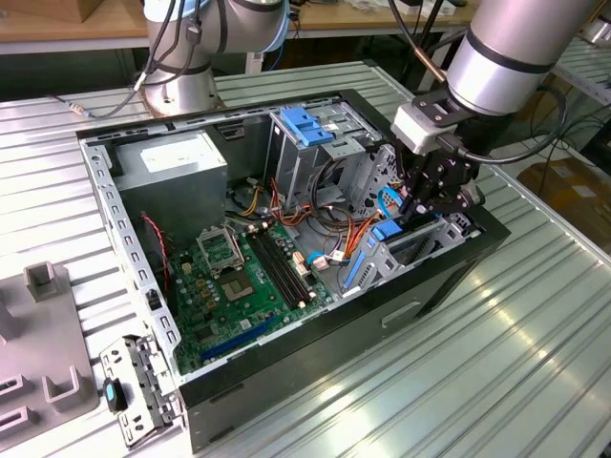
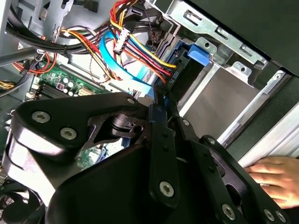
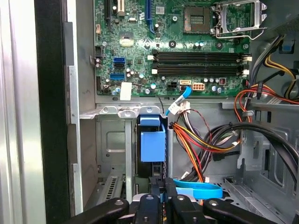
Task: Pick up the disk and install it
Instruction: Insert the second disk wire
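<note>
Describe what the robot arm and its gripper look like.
The arm is a thick silver-grey tube with a dark band and a pale blue joint cap near its base. Black cables run along it. A white box sits at the wrist. The gripper is black, with bolted linkage plates.

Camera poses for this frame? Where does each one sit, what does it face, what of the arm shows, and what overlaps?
Exterior view: off the arm, raised, looking down at the open computer case on the metal table; shows the arm and hand at the drive bay.
First wrist view: on the wrist, facing into the case over the motherboard; hand linkage at the edge.
Second wrist view: behind the hand, facing the bay; a person's hand rests nearby.
Shared: both wrist views show the blue bay latch and wiring.
</note>
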`<state>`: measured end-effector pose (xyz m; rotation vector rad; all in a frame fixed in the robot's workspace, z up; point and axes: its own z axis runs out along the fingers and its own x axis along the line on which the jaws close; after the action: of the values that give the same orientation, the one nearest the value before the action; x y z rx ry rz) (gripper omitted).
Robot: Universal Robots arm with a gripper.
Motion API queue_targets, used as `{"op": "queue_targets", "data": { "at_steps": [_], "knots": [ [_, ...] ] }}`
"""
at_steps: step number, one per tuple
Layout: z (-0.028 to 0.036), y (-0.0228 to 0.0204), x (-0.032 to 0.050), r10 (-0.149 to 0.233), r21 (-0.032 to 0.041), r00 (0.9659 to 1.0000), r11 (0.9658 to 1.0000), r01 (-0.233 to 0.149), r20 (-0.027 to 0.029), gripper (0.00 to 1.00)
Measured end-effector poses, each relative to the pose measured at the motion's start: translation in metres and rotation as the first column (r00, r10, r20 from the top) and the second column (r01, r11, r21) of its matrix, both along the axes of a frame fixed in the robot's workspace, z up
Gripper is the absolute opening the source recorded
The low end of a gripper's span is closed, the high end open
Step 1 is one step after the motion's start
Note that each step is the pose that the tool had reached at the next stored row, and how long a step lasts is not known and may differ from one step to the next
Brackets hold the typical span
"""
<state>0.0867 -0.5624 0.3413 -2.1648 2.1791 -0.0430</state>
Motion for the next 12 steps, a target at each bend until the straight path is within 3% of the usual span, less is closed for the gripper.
{"op": "queue_targets", "data": {
  "at_steps": [3,4,5,7,10,12],
  "knots": [
    [-0.0001,-0.0001,0.0,0.0,0.0004,1.0,1.0,0.0,0.0004,0.17],
    [0.0016,0.0,0.0,0.0,0.0005,1.0,1.0,0.0,0.0006,0.24],
    [0.0048,0.0,0.0001,0.0,0.0006,1.0,1.0,0.0,0.0008,0.24],
    [0.0178,0.0,0.0,0.0,0.0003,1.0,1.0,0.0,0.0014,0.24],
    [0.0186,-0.0001,0.0,0.0,0.0004,1.0,1.0,0.0,0.0023,0.24],
    [0.0187,0.0,0.0,0.0,0.0002,1.0,1.0,0.0,0.0028,0.16]
  ]
}}
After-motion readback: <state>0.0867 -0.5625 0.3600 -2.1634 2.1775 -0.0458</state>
